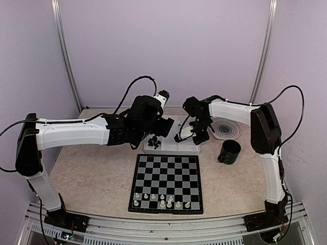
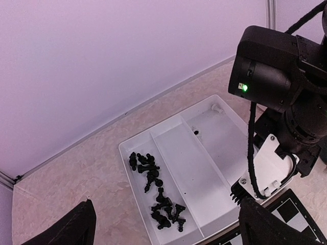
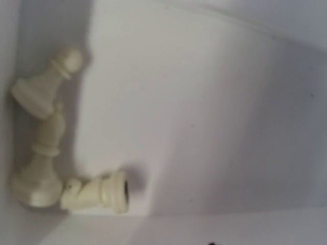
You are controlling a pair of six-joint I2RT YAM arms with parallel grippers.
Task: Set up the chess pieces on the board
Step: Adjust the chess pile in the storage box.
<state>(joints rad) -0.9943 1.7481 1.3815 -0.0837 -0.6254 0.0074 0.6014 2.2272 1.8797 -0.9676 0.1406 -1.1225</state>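
three white pieces (image 3: 48,148) lie tipped over in a tray corner, filling the right wrist view. board (image 1: 167,171), centre of the top view: roughly ten whites (image 1: 162,203) stand along its lower two rows, no blacks yet, so plenty left. tray (image 2: 204,168): black pieces (image 2: 158,196) heaped in its left compartment, middle one bare. left gripper (image 2: 166,222) hangs spread wide above it; right gripper (image 1: 181,137), low in the tray, cannot tell how wide.

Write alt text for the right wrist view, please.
Three white pieces lie clustered at the left in a white tray: a pawn uppermost, a taller piece beneath it, and a third piece on its side, base facing right.
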